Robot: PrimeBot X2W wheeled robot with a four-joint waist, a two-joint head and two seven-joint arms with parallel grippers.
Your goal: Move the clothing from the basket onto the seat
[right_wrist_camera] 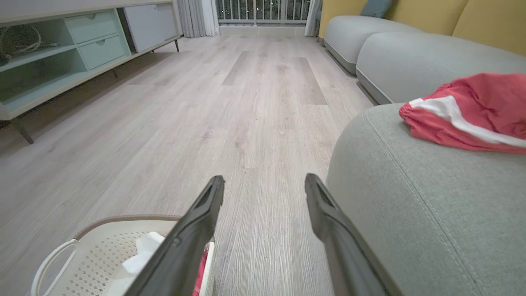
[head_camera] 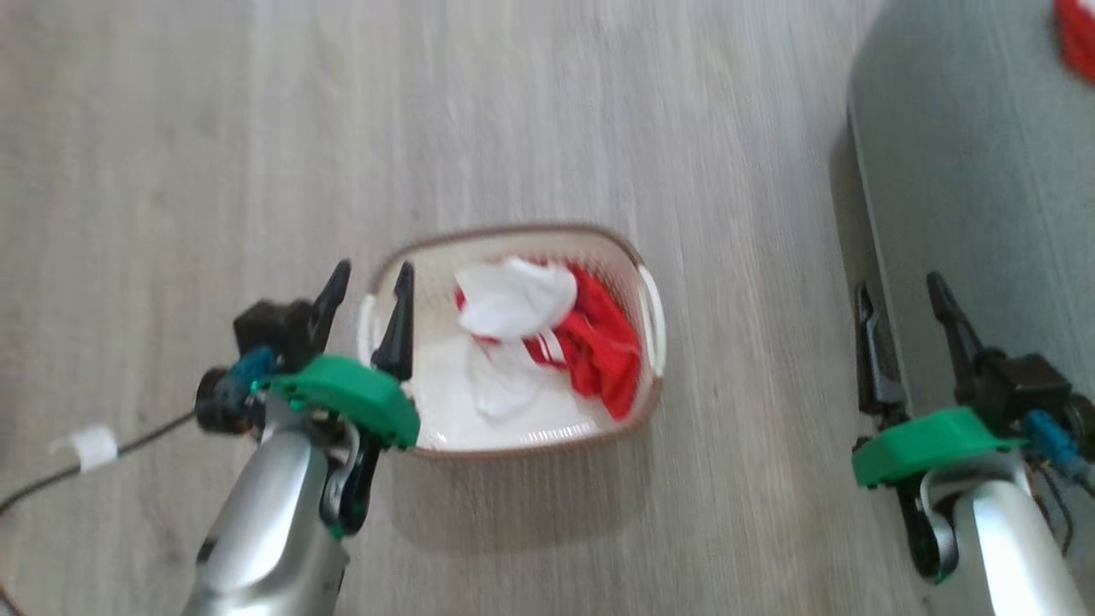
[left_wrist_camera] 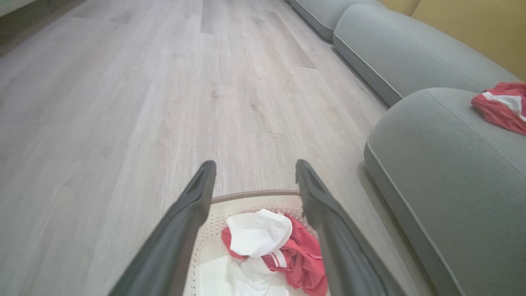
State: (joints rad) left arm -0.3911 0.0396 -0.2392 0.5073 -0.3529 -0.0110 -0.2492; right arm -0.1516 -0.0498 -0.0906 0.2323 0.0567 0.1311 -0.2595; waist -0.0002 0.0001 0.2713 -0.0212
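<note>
The cream basket (head_camera: 650,342) sits on the wood floor and holds crumpled red-and-white clothing (head_camera: 556,334). My left gripper (head_camera: 369,299) hovers open over the basket's left end, nothing between its fingers; from its wrist the clothing (left_wrist_camera: 271,250) lies just below the fingertips, inside the basket (left_wrist_camera: 250,196). My right gripper (head_camera: 900,301) stands open and empty at the edge of the grey-green seat (head_camera: 984,171). A red garment with a white stripe (right_wrist_camera: 468,111) lies on the seat (right_wrist_camera: 411,197); it also shows as a red patch (head_camera: 1076,38) at the head view's top right.
Pale wood floor (head_camera: 257,128) surrounds the basket. A cable with white tape (head_camera: 90,447) trails at the lower left. More grey sofa sections (right_wrist_camera: 411,53) with yellow cushions run along the right. A low pale-green shelf unit (right_wrist_camera: 61,53) stands at the far left.
</note>
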